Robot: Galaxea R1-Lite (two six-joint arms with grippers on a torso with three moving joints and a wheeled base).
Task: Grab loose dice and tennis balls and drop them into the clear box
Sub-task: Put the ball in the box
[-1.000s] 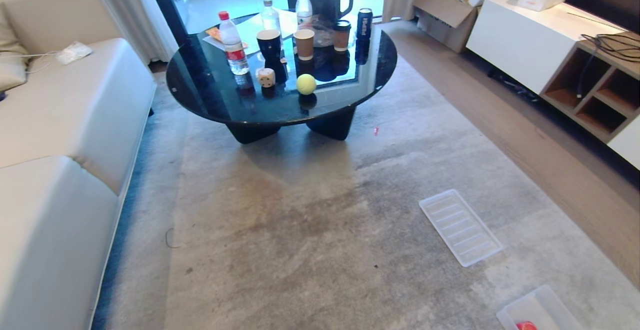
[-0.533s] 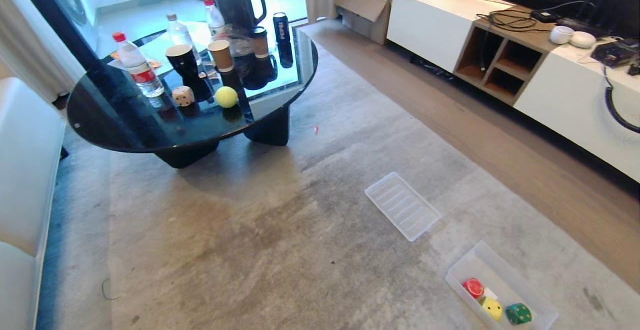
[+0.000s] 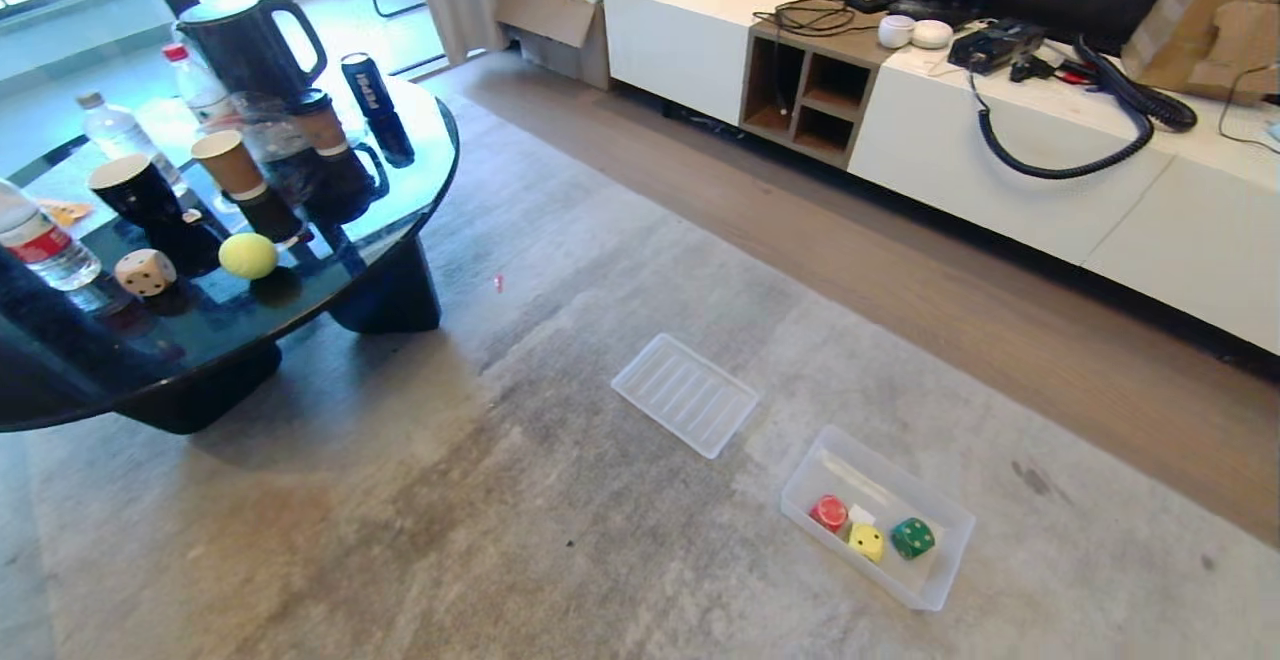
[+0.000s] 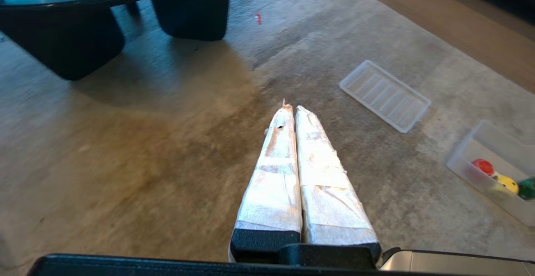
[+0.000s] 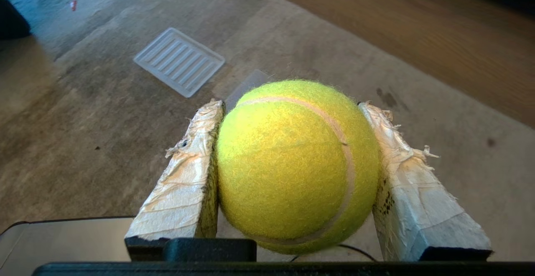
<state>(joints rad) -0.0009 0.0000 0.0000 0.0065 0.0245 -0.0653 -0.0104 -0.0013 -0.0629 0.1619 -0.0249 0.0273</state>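
Observation:
My right gripper (image 5: 290, 105) is shut on a fuzzy yellow-green tennis ball (image 5: 292, 163), held above the carpet. The clear box (image 3: 899, 473) sits on the carpet at the lower right of the head view, holding a red die (image 3: 829, 512), a yellow die (image 3: 866, 542) and a green die (image 3: 912, 538). A beige die (image 3: 145, 272) and a second tennis ball (image 3: 247, 255) rest on the black round table (image 3: 410, 200). My left gripper (image 4: 292, 108) is shut and empty above the carpet, with the clear box (image 4: 468, 171) off to its side. Neither arm shows in the head view.
A flat ribbed translucent tray (image 3: 685, 408) lies on the carpet between table and box. Cups, bottles, a can and a kettle (image 3: 250, 40) crowd the table. A white low cabinet (image 3: 1000, 140) with cables runs along the far right, with a wood floor strip before it.
The whole head view has swung to the right: the table slid to the left edge and the clear box came fully into view. Both arms moved a little.

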